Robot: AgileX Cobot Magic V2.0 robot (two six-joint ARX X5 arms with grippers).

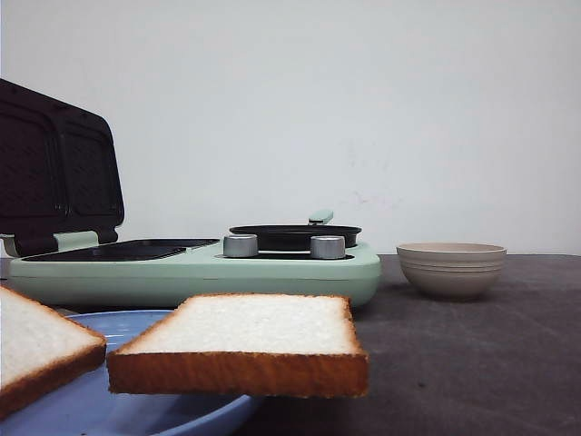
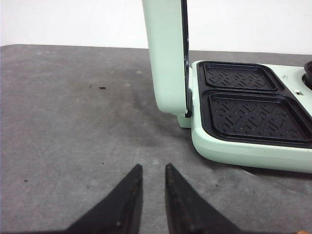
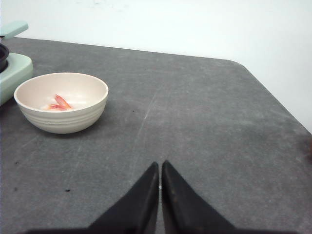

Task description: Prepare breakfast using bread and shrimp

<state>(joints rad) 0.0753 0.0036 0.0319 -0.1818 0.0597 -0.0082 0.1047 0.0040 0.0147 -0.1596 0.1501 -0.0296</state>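
Thick white bread slices (image 1: pixel 241 345) sit on blue plate (image 1: pixel 109 400); left gripper (image 2: pixel 152 175) slightly apart, right gripper (image 3: pixel 160 170) closed, both empty.

Two bread slices (image 1: pixel 245 345) on a plate (image 1: pixel 136 404) before the cooker (image 1: pixel 195 268); bowl (image 1: pixel 451 269) right.

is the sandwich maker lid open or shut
Open. The lid stands raised at the left side, and the left wrist view shows both dark grill plates uncovered and bare.

Setting: lab-style test bench staged as a kitchen
Evidence: bare white wall (image 1: pixel 363 109); grey worktop (image 3: pixel 195 122); mint sandwich maker (image 1: pixel 195 268); bowl (image 1: pixel 451 269)
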